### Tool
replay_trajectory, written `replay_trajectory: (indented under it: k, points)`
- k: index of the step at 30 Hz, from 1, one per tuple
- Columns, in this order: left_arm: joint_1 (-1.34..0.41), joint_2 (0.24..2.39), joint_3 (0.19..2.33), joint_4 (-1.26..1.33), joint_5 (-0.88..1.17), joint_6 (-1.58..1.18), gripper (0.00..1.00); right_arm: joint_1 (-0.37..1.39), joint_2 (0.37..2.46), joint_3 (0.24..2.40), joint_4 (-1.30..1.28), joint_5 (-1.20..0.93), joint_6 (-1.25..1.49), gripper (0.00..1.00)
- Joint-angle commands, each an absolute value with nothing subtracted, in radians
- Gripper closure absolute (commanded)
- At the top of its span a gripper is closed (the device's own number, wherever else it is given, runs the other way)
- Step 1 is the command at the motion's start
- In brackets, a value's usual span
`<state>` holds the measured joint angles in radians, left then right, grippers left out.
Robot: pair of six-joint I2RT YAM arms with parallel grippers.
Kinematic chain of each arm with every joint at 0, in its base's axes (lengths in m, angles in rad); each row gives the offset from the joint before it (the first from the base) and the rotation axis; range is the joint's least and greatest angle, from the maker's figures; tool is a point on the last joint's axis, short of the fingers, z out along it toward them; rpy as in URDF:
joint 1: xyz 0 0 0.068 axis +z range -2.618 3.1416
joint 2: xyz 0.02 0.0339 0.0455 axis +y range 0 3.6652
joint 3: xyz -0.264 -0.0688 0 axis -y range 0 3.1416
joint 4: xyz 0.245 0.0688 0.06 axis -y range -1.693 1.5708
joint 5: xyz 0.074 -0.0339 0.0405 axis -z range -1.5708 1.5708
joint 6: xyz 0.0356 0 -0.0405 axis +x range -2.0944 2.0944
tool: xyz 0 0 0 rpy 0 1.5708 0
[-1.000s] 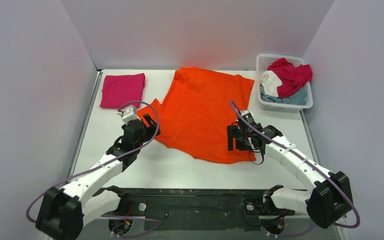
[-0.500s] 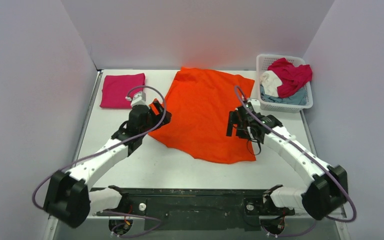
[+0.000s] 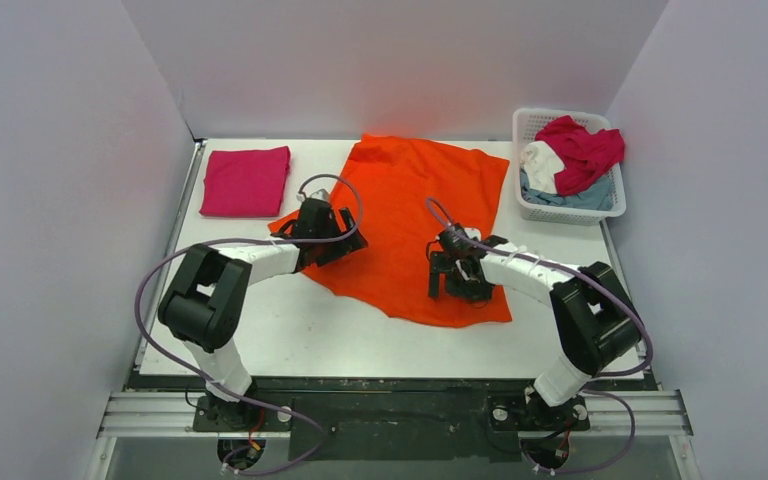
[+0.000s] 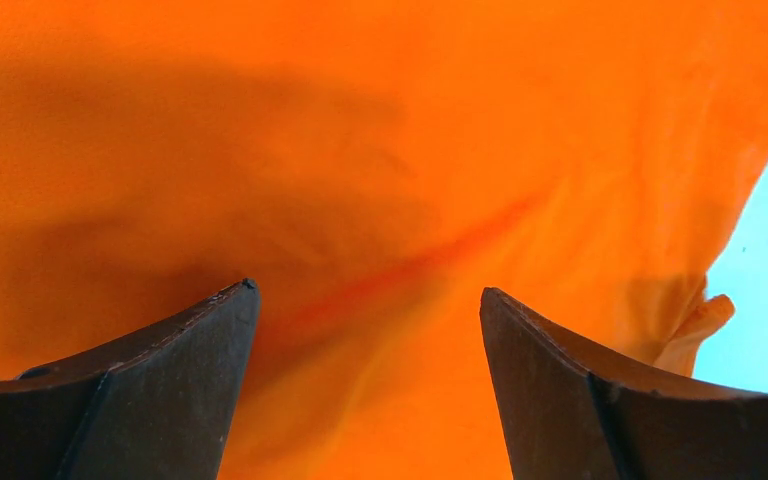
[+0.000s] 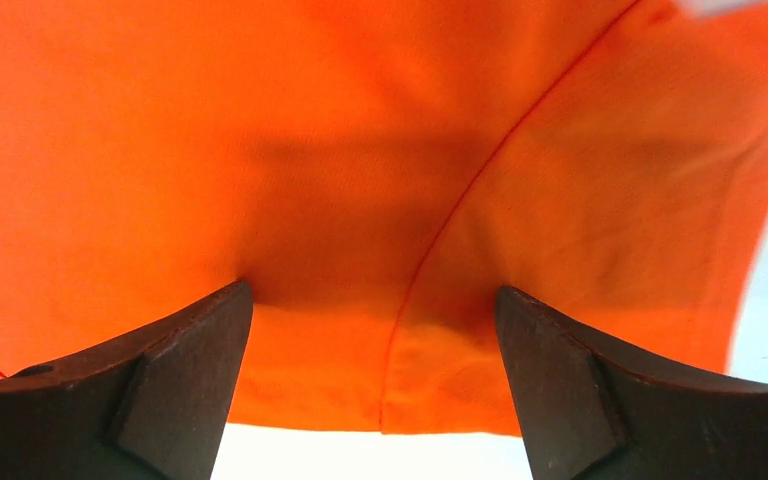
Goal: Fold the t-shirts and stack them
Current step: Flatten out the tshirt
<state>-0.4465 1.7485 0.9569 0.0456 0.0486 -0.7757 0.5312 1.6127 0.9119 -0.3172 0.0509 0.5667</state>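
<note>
At the white counter's (image 3: 260, 335) centre, a bright orange cloth t-shirt (image 3: 410, 200) lies spread flat, while the left tool (image 4: 365, 295) and right tool (image 5: 370, 290) stand over it, fingers apart, gripping nothing.

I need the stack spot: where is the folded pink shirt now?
In the top view, the pink shirt lies at the table's far left, beside the orange shirt's left edge.

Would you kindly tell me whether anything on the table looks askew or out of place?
The orange t-shirt lies crooked on the table, its near hem running diagonally rather than square to the edge. The shirts in the white basket are a crumpled heap. The magenta shirt at far left is neatly folded.
</note>
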Motion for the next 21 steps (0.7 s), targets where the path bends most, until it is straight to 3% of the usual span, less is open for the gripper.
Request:
replay_trajectory:
  k: [1, 8, 13, 17, 21]
  points:
    - [-0.389, 1.754, 0.889, 0.125, 0.092, -0.806, 0.08, 0.626, 1.576, 0.846, -0.326, 0.008, 0.603, 0.14]
    - [-0.207, 1.593, 0.719, 0.098, 0.103, -0.798, 0.08, 1.003, 1.601, 0.869, -0.323, -0.143, 0.653, 0.14]
    - [-0.104, 1.449, 0.758, -0.13, 0.034, -0.741, 0.08, 1.269, 1.793, 1.224, -0.353, -0.314, 0.465, 0.15]
    - [-0.095, 1.329, 0.846, -0.254, -0.031, -0.705, 0.08, 1.309, 1.857, 1.471, -0.515, -0.226, 0.284, 0.17]
    - [-0.099, 1.241, 0.829, -0.217, 0.029, -0.735, 0.07, 1.176, 1.739, 1.422, -0.444, -0.259, 0.38, 0.17]
